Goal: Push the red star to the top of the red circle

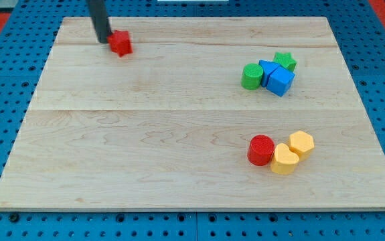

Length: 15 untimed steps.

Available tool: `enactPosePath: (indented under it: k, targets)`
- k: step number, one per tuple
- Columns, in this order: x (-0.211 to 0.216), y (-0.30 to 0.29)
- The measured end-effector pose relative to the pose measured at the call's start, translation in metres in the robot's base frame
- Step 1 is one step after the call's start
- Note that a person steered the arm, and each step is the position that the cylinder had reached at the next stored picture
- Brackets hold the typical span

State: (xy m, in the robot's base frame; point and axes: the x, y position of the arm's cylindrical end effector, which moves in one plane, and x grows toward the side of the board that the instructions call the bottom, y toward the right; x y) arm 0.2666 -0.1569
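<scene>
While the dark rod comes down from the view's top near the desk's [145, 134] top left corner, my tip [104, 40] rests on the wood just to the view's left of the red star [120, 43], touching it or very nearly so. No claw shows on this arm, so released or clenched cannot be told; nothing is grasped, only the bare rod meeting the block's side.

The red star sits close to the desk's top edge, well apart from every other block. The red circle [261, 150] stands far off toward the bottom right corner, with a yellow block [285, 159] touching its right side and a yellow hexagon [301, 143] just beyond that, up and to the right.

Near the right edge, higher up, lies a second cluster: a green cylinder [252, 77] on the left, two blue blocks pressed together, one [268, 69] partly behind the other [281, 81], and a green star [285, 61] tucked at the top.

No containers are on the desk; all blocks lie directly on the wood.
</scene>
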Motion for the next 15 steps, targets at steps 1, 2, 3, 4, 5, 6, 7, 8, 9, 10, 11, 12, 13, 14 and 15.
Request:
enactPosePath:
  k: [1,2,3,4,5,6,7,8,9,10,11,12,13,14,15]
  targets:
    - [0.016,0.037]
    - [0.016,0.069]
    - [0.016,0.107]
    - [0.033,0.143]
    - [0.064,0.151]
    - [0.094,0.151]
    - [0.125,0.161]
    - [0.151,0.193]
    - [0.174,0.197]
    - [0.177,0.185]
    - [0.177,0.149]
    - [0.192,0.209]
    - [0.197,0.192]
    - [0.202,0.213]
    - [0.203,0.238]
